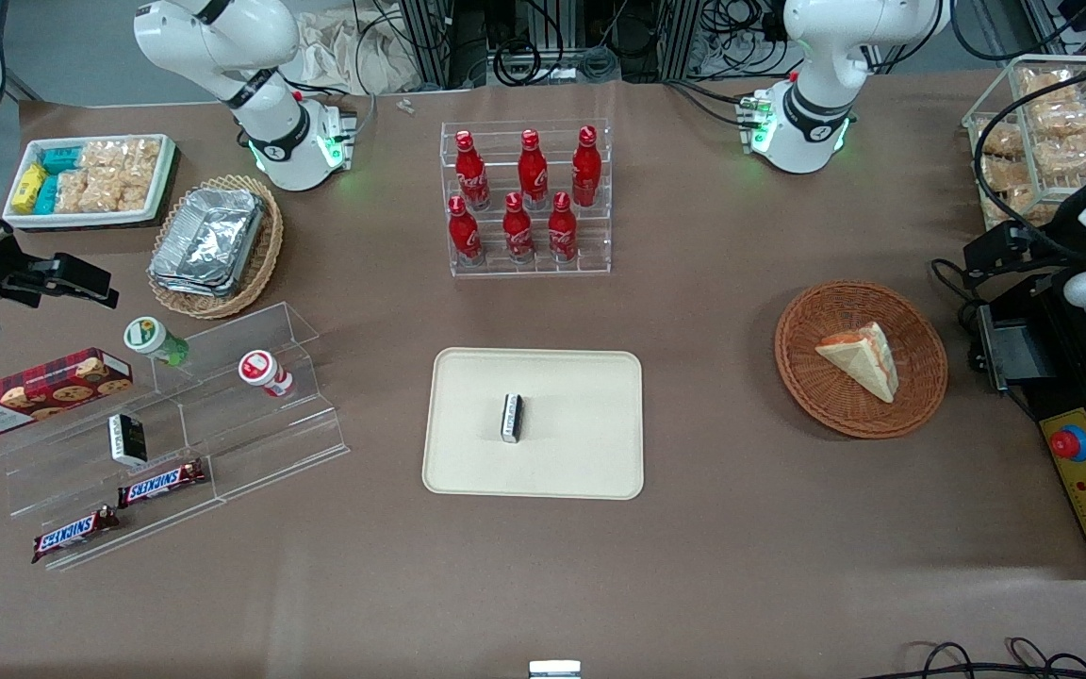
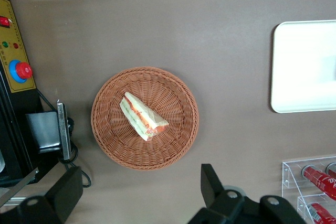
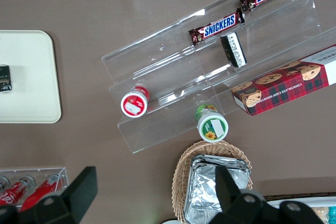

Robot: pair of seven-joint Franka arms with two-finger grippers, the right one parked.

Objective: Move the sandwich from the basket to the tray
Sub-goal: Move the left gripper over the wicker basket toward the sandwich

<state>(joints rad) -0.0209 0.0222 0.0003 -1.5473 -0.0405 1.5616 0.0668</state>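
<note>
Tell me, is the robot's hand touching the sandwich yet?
Apart. In the left wrist view the hand hangs open above the table, and bare wicker of the basket shows between its fingers and the sandwich.

Table [image 1: 750, 528]: covered in plain matte brown, with the bottle rack [image 1: 526, 198] standing mid-table.
Floor [image 1: 72, 47]: grey, farther from the front camera than the rack, toward the parked arm's end.
Cables [image 1: 524, 57]: black loops among metal frames, farther from the camera than the rack.
Cloth [image 1: 354, 47]: pale and crumpled, beside the cables.
Control box [image 1: 1085, 481]: black with a yellow panel, well apart from the rack at the working arm's end.
Light: was even, with faint shadows.
</note>
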